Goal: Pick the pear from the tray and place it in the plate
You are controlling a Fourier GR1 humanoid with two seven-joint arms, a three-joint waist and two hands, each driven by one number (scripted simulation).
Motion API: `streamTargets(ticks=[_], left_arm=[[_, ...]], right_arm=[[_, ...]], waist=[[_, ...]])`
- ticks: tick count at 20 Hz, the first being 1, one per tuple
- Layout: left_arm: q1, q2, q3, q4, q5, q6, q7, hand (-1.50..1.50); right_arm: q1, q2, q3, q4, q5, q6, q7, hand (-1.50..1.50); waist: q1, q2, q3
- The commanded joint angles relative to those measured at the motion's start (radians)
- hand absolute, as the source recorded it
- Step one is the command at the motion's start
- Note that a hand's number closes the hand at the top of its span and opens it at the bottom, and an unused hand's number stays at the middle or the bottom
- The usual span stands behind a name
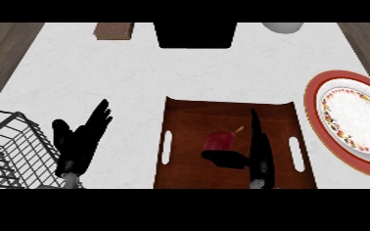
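Closing in on the fruit: right robot hand (254, 152) sits over the tray (189, 113), fingers (255, 127) straight and extended just right of the pear (222, 141), thumb (224, 159) swung out beneath it on the near side. The two bracket the fruit but are not curled round it; contact cannot be confirmed from the head view. Hand apart, nothing held.

Pear lies near the middle of the tray, dark red, stem (239, 129) pointing up and to the right toward the fingers.

Handling estimate: light, rigid, smooth-skinned and rounded, so likely to roll or slip out of a pinch taken too high. Best hold judged to be across the widest part of the body, fingers on one side and thumb opposite, stem left alone.

Plate (321, 89), white with a red rim, lies off the tray's right edge, partly cut by the view's border. Short carry to the right once lifted.

Left robot hand (78, 136) rests open left of the tray, next to a wire basket (20, 142). Beyond the tray's far edge on the table (101, 78): a black box (195, 34), a brown block (114, 30), a white bowl (283, 27).
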Motion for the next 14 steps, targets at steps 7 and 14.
streamTargets(ticks=[7, 14], left_arm=[[0.004, -0.061, 0.002, 0.088, -0.011, -0.014, -0.038, 0.00], [0.005, -0.087, -0.051, -0.003, -0.054, 0.074, 0.033, 0.00]], right_arm=[[-0.037, 0.008, 0.021, 0.088, 0.084, 0.047, -0.042, 1.50], [-0.008, -0.019, 0.051, 0.114, 0.234, -0.001, -0.055, 1.50]], waist=[[-0.008, 0.015, -0.008], [-0.010, 0.013, -0.008]])
